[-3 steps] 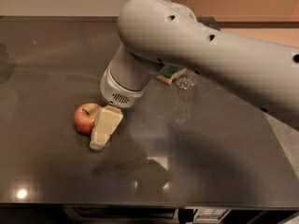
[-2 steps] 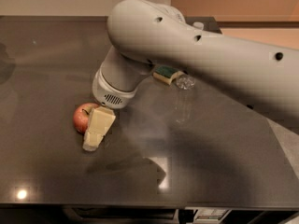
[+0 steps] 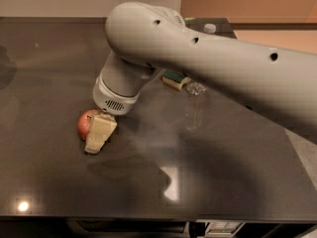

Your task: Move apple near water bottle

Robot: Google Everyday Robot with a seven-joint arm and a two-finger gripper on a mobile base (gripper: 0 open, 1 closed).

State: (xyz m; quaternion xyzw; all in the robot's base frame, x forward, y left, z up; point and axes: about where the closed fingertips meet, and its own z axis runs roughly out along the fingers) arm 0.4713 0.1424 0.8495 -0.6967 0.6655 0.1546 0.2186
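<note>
The red apple (image 3: 85, 124) lies on the dark glossy table (image 3: 49, 58) at the left of centre. My gripper (image 3: 97, 134) hangs from the big grey arm (image 3: 198, 58) and is down at the apple's right side, covering part of it. The water bottle shows as a clear base (image 3: 196, 88) below the arm and a white cap (image 3: 210, 28) above it. Its label is hidden behind the arm. The bottle stands well to the right of the apple and farther back.
A green-and-yellow sponge (image 3: 174, 78) lies just left of the bottle's base. The bottle's reflection (image 3: 193, 115) shows on the tabletop. The table's front edge (image 3: 148, 217) runs along the bottom, its right edge (image 3: 297, 148) at the right.
The arm has swung left and the gripper has come closer to the apple, now covering more of its right side. The apple, bottle and sponge have not moved.
</note>
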